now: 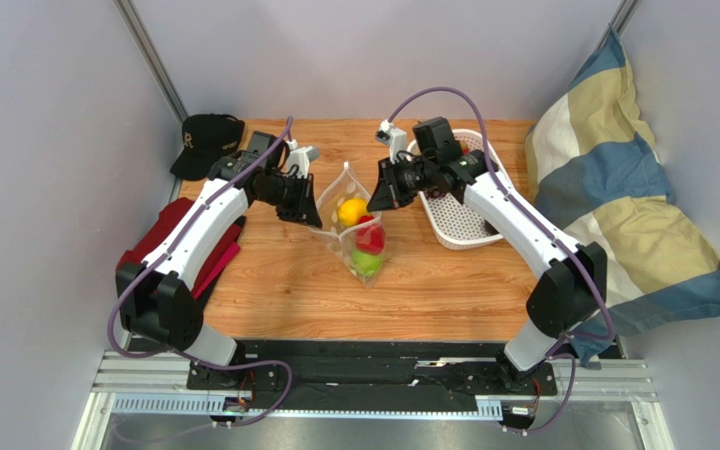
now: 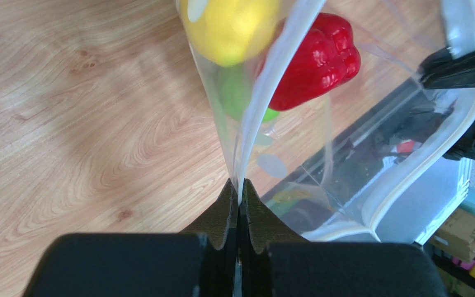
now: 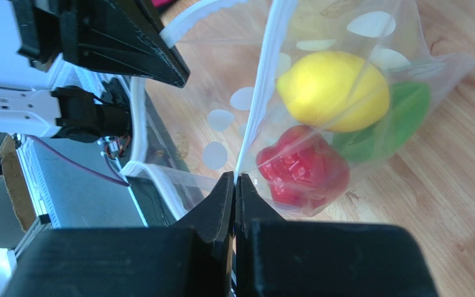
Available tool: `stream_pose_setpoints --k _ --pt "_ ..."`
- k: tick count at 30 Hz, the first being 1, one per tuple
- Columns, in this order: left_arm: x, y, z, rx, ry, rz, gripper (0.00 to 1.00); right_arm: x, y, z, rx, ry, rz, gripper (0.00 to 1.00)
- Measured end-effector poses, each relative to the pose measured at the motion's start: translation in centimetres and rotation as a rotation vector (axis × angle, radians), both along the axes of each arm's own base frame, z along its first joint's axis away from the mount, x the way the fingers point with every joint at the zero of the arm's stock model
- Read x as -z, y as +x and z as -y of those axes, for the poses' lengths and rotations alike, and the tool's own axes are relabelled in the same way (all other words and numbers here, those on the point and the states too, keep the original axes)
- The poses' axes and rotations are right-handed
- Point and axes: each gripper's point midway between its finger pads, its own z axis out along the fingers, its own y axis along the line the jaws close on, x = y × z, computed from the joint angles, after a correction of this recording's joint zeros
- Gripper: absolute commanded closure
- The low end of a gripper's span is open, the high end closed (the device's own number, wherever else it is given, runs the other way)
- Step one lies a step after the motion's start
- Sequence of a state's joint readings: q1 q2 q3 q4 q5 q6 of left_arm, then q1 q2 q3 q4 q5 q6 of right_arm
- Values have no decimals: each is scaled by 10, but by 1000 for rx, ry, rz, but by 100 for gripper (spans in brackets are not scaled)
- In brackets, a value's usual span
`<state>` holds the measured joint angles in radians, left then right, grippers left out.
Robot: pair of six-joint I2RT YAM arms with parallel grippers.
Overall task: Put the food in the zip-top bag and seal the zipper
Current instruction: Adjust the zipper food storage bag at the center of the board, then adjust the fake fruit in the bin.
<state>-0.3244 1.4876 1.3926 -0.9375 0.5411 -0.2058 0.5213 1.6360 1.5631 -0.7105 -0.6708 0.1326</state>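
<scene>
The clear dotted zip-top bag hangs between my two grippers over the middle of the table. Inside it are a yellow lemon, a red pepper and a green piece. My left gripper is shut on the bag's left edge; the left wrist view shows its jaws pinching the plastic below the lemon and pepper. My right gripper is shut on the bag's right edge, also seen in the right wrist view. The zipper gapes open between the grippers.
A white plastic basket stands right of the bag, under the right arm. A red cloth lies under the left arm, a black cap at the back left. A blue and cream pillow fills the right side.
</scene>
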Motion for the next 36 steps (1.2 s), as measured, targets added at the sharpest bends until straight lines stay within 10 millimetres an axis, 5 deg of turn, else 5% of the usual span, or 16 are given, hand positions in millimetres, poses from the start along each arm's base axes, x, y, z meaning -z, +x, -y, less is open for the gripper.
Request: stream_pose_setpoints --k 5,8,9,15,21,25,30,36 --pt "28 8 0 -9 39 -64 100 53 11 -1 1 -106 -82 88" --pt "32 9 0 -10 44 -74 100 68 13 5 13 -158 -111 52" --pt "32 9 0 -9 44 -73 100 67 15 8 16 -168 -104 47" --pt "31 9 1 -3 36 -72 100 9 64 31 123 -107 30 30" --pt "25 11 4 4 21 -62 100 -62 154 103 376 -143 309 30" --pt "24 14 6 5 17 -58 100 -70 209 142 498 -258 448 30" --pt "27 16 7 7 17 -67 100 -14 255 163 529 -430 459 36" --pt "29 19 8 10 20 -71 100 65 276 179 505 -572 384 39"
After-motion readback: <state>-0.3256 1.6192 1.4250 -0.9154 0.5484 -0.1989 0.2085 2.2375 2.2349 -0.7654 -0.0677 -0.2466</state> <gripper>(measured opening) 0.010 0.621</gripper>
